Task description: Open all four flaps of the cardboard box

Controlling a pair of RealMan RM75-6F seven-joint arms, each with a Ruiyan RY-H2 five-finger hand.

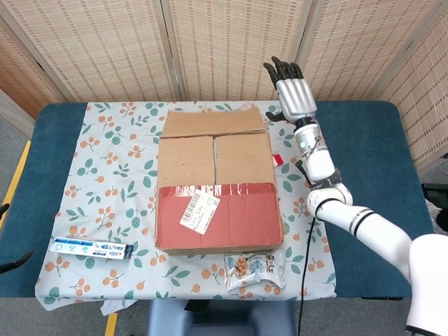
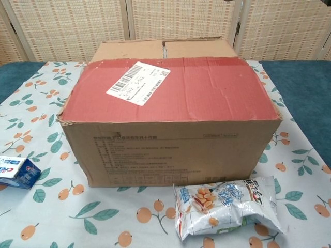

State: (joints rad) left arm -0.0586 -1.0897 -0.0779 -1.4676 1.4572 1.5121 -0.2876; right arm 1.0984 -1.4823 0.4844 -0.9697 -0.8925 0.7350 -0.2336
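Observation:
The cardboard box (image 1: 217, 189) stands mid-table on the floral cloth. Its far flap (image 1: 213, 123) is folded back and lies open beyond the box. The near flap (image 1: 218, 218), red with a white label, still covers the front half, and two inner side flaps (image 1: 213, 159) lie shut under it. In the chest view the box (image 2: 170, 119) fills the middle. My right hand (image 1: 292, 96) is raised past the box's far right corner, fingers spread, holding nothing. My left hand shows only as dark fingertips (image 1: 14, 262) at the left edge of the head view.
A snack bag (image 1: 253, 268) lies just in front of the box, also seen as the snack bag (image 2: 227, 204) in the chest view. A blue toothpaste carton (image 1: 93, 248) sits front left. Woven screens (image 1: 224, 49) stand behind the table.

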